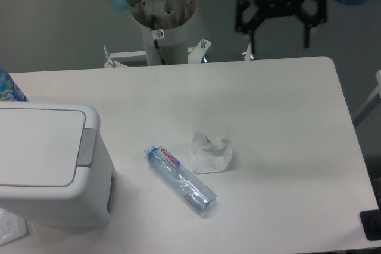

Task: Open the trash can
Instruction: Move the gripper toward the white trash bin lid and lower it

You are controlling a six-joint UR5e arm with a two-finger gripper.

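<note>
Up at the far edge of the table (280,117), the gripper (280,38) hangs in the air with its two black fingers (252,40) spread wide apart and pointing down, nothing between them. A small blue light glows on its body near the top of the view. It sits above the back rim of the table, toward the right, well apart from everything lying on the surface. To its left stands the arm's pale column (162,25) with a light blue cap at the joint. The trash can (50,168) is at the near left corner of the table, a big white box with rounded corners; its flat lid (37,147) lies shut, and a grey tab (87,147) runs along the lid's right edge. Just right of the can a clear bottle (181,180) lies on its side, its cap end pointing up-left toward the can and its label showing red print. A crumpled white wrapper (211,152) rests just beside the bottle, to its upper right, close to it though I cannot tell whether they touch. Something blue (8,87) peeks out behind the can at the left edge.
</note>
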